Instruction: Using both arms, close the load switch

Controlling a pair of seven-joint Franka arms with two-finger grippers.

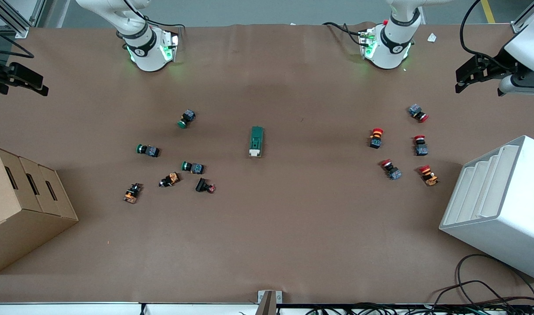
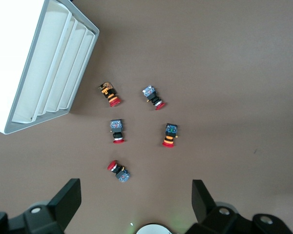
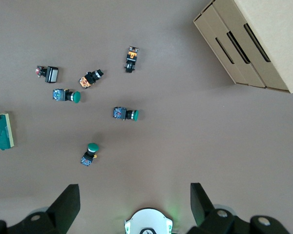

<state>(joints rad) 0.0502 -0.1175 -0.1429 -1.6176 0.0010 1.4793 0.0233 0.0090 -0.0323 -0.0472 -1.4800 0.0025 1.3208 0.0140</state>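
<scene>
The left gripper (image 2: 134,204) hangs high over the left arm's end of the table with its fingers spread wide and nothing between them, looking down on 5 red-capped push buttons (image 2: 118,131) and the white slotted rack (image 2: 24,73). The right gripper (image 3: 134,202) is likewise parted and bare, up over the right arm's end, above the green-capped buttons (image 3: 124,114) and the cardboard box (image 3: 263,39).

Neither gripper is near the task's thing. The load switch (image 1: 256,141), a green body with a white end (that end points toward the front camera), lies flat by itself at the middle of the table between the 2 clusters of buttons, well apart from both.

Whether its lever is thrown or not cannot be read from here. So the scene fits either arms parked with the switch open and awaiting them, or arms drawn clear of a switch that is closed.
</scene>
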